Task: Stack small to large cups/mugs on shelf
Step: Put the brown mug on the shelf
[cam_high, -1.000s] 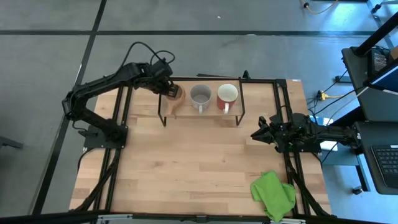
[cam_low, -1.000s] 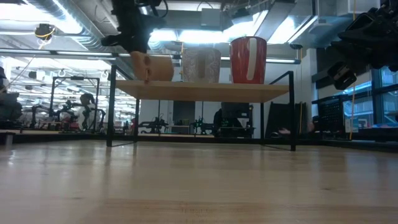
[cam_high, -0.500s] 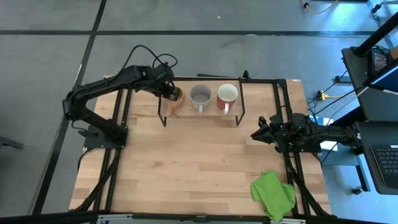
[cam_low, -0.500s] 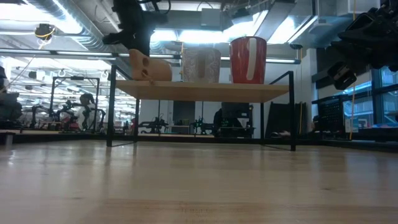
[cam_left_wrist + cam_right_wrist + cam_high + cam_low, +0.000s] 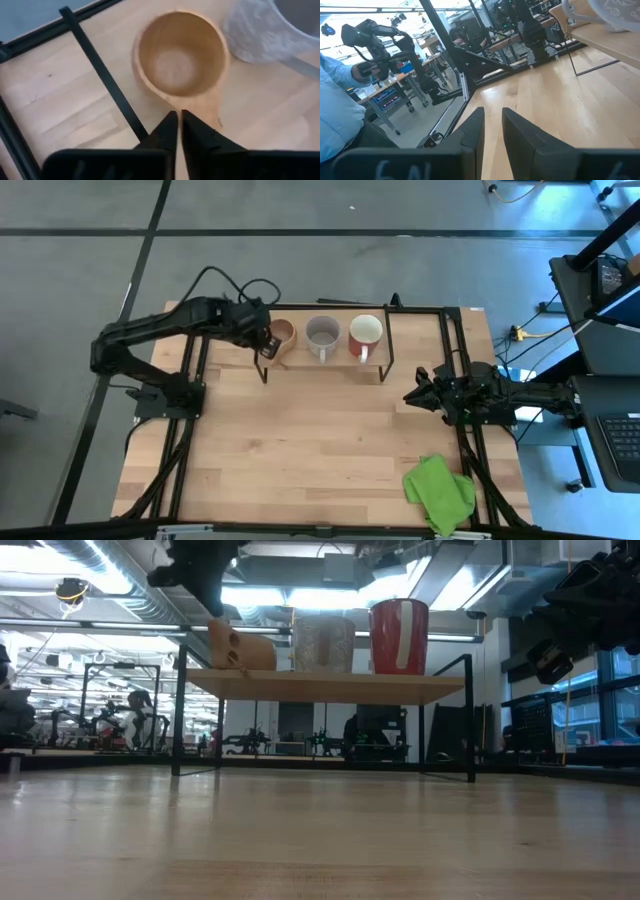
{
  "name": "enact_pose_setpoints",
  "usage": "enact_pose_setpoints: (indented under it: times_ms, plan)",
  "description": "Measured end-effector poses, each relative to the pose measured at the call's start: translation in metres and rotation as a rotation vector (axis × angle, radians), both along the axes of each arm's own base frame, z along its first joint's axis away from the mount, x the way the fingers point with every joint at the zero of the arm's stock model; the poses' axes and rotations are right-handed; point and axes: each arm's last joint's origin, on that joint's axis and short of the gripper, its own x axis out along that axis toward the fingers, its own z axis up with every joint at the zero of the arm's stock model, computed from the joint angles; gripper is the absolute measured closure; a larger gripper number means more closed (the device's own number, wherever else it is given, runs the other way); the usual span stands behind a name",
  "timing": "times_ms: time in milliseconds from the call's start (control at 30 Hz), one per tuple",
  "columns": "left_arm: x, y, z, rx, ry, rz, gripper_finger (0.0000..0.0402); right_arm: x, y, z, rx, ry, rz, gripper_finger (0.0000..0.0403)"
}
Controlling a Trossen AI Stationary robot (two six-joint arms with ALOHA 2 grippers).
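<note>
Three cups stand in a row on the shelf (image 5: pixel 375 362), upright and mouths up: the small wooden cup (image 5: pixel 283 334) at one end, the grey mug (image 5: pixel 322 333) in the middle, the red mug (image 5: pixel 366 331) at the other end, each just beside its neighbour. The order small to large thus appears complete, and the step in hand is judged to be the nudging of the wooden cup at its handle. The left gripper (image 5: pixel 262 340) hovers just beside the wooden cup's handle; in the left wrist view its fingers (image 5: pixel 167 131) stand pressed together above the handle and grip nothing, the cup resting free on the board. The right gripper (image 5: pixel 414 393) waits over the counter (image 5: pixel 300 450) well apart from the shelf, its fingers a little apart and empty. The next move probably calls for working the shut left gripper round to the front of the handle. A green cloth (image 5: pixel 438 490) lies at the counter's corner.
</note>
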Motion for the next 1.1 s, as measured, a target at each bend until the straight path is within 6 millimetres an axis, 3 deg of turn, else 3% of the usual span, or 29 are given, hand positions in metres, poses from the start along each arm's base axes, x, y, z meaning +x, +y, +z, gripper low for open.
enact_pose_setpoints:
  times_ms: [400, 867, 1100]
  plan:
    - [0.004, -0.020, -0.012, -0.026, 0.151, -0.056, 0.0401, 0.000, 0.000, 0.000, -0.001, 0.000, 0.000, 0.0334]
    - [0.012, -0.024, -0.040, -0.062, 0.140, -0.091, 0.0401, 0.000, 0.000, 0.000, -0.001, 0.000, 0.000, 0.0334]
    - [0.020, -0.026, -0.037, -0.045, 0.055, -0.109, 0.0401, 0.000, 0.000, 0.000, -0.001, 0.000, 0.000, 0.0334]
